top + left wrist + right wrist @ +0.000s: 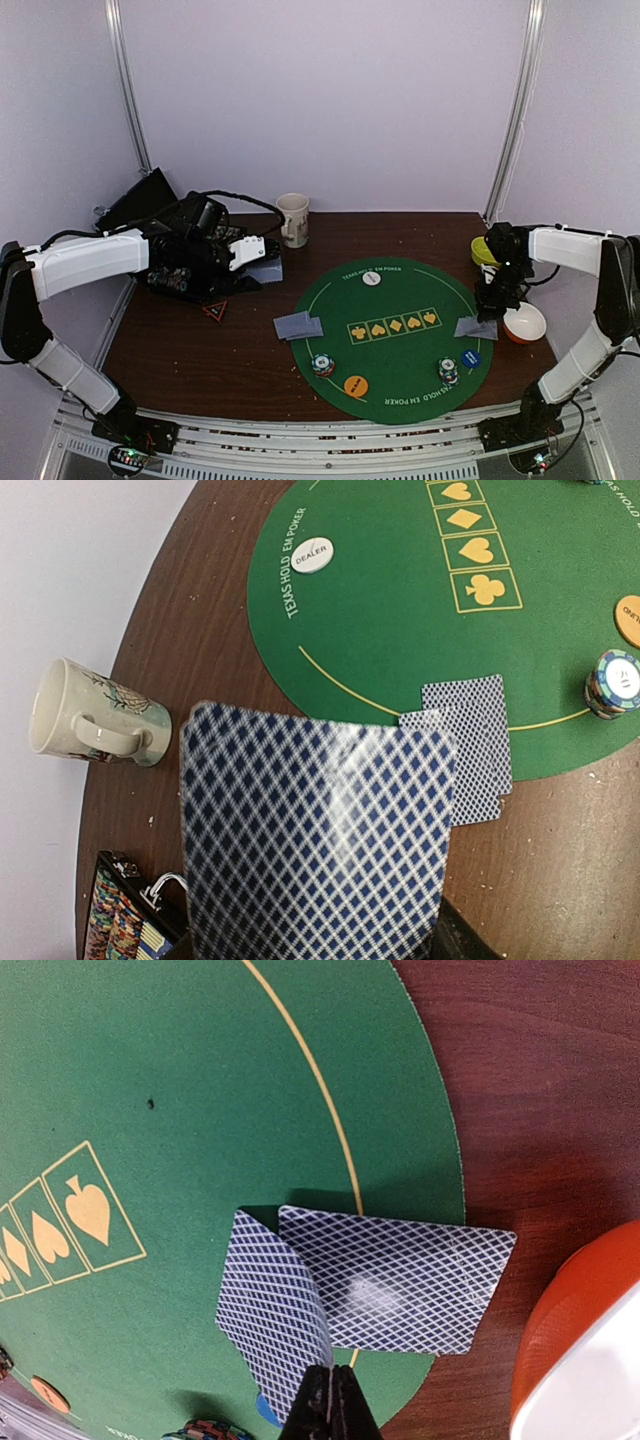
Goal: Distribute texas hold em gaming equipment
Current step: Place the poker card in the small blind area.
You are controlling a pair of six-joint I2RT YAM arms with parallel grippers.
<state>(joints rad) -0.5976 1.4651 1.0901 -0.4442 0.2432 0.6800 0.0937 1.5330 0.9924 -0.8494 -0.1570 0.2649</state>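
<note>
Dark brown wood makes up the desk (200, 350), and a round green mat (400, 310) printed for hold'em is laid on it toward the right. Nearest the arm bases, two chip stacks (322, 365) are set on the mat's near rim, well apart. An orange disc (356, 385) is placed between them and a blue disc (471, 358) just beside the right stack; this spacing is judged to mark out separate seats. Farther in, a pair of cards (298, 325) is laid face down across the mat's left edge, overlapping. At the right edge a flat card (400, 1280) is rested face down across the yellow line, and a tilted card (265, 1310) is raised over its left end. The right tool (330, 1380) is clenched, and the tilted card's near corner appears to be pinched in its tips, probably so that a second hole card can be placed at this seat. An orange-and-white bowl (580, 1340) is stood just beside on bare wood. Beyond the printed suit boxes a white dealer disc (371, 279) is placed. Off the mat to the left, near an open chip case (185, 275), a held card (315, 840) is grasped back-up in the left tool (262, 262), presumably for the next deal. Farthest off, a mug (293, 219) and a yellow-green bowl (482, 250) are stood by the pale wall (330, 100).
</note>
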